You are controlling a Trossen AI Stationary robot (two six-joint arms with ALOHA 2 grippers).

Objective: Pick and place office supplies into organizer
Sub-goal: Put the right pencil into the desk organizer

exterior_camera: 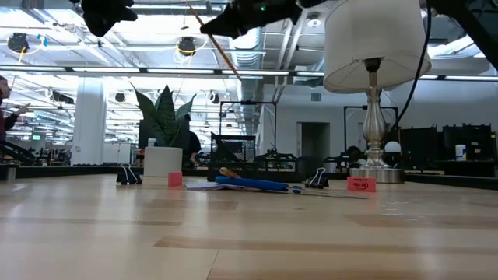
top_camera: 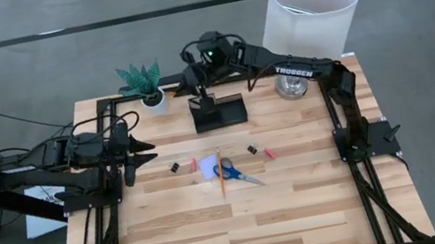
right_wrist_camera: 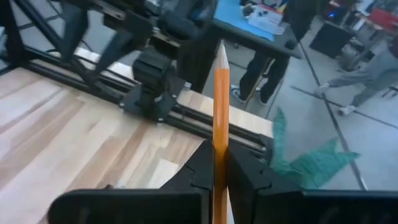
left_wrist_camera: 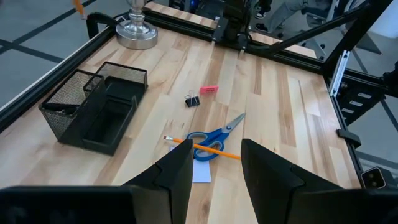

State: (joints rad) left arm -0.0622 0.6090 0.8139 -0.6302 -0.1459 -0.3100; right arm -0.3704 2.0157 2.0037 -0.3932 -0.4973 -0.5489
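Note:
My right gripper [top_camera: 192, 80] hangs high over the table's far middle, above the black mesh organizer [top_camera: 219, 113], and is shut on a wooden pencil [right_wrist_camera: 220, 93]. The pencil shows as a thin slanting line in the low view [exterior_camera: 226, 56]. On the table's middle lie blue-handled scissors [top_camera: 240, 172], a second pencil [top_camera: 221, 171], a pale note pad [top_camera: 208, 168], two black binder clips [top_camera: 175, 166] [top_camera: 252, 148] and two small red bits [top_camera: 271, 153]. At the table's left, raised off the table, my left gripper [left_wrist_camera: 214, 180] stands open with nothing between its fingers. My right gripper pinches the pencil's shaft [right_wrist_camera: 219, 146] between its two fingers [right_wrist_camera: 202, 162]. The sharpened tip [right_wrist_camera: 220, 50] sticks out well beyond the fingertips; the shaft runs on between the fingers. The pencil is lifted clear of the table and slants in the low view.
A lamp with a white shade [top_camera: 313, 2] stands at the far right, its silver foot [left_wrist_camera: 137, 34] beside the organizer [left_wrist_camera: 93, 109]. A potted plant [top_camera: 144, 85] stands at the far left. The near half of the wooden table [top_camera: 246, 234] is bare wood.

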